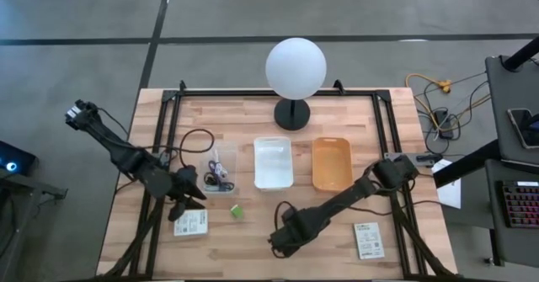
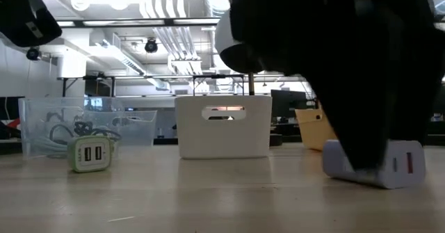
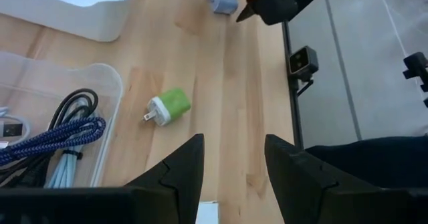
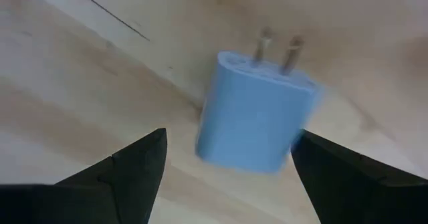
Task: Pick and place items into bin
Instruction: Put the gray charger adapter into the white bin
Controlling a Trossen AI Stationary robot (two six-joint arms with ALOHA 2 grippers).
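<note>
A grey-blue adapter [image 4: 257, 114] lies flat on the wooden table [image 1: 253, 252], prongs pointing away from my right gripper [image 4: 231, 136]. That gripper is open and low at the near middle [image 1: 280, 242], one finger on each side of the adapter, touching nothing. The low view shows the adapter [image 2: 393, 167] under the dark gripper. My left gripper [image 3: 234, 144] is open and hovers at the near left [image 1: 189, 199], beside a white packet [image 1: 191, 224]. A green adapter [image 3: 167, 107] rests on the table between the arms [image 1: 237, 211]. Purple, black and white cables [image 3: 57, 134] lie in a clear bin [image 1: 221, 171].
A white bin [image 1: 273, 162] and an orange bin [image 1: 332, 164] stand side by side at mid table, right of the clear bin. A globe lamp [image 1: 295, 67] stands on its black base behind them. A second white packet [image 1: 368, 240] lies at the near right.
</note>
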